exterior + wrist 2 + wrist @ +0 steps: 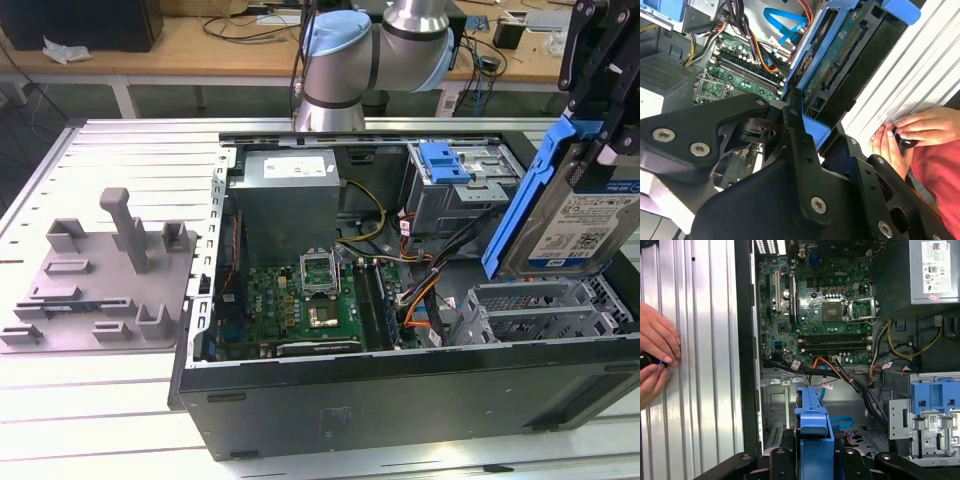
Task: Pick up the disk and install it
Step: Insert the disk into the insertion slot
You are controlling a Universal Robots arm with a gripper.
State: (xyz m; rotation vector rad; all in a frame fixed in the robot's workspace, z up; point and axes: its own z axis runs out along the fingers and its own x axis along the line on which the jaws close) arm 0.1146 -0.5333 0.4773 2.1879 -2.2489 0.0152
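- Tool (596, 135): clamped on the disk (575, 215), which is held tilted over the open computer case (400, 400), at the exterior view's right.
- Hands (655, 355): on the desk (705, 390) beside the case, in the first wrist view.

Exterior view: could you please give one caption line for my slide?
The claw holds the disk tilted over the open computer case.

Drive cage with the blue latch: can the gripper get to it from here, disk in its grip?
Probably yes. The gripper holds the disk above the open case, and nothing lies over the cage; cables run beside it.
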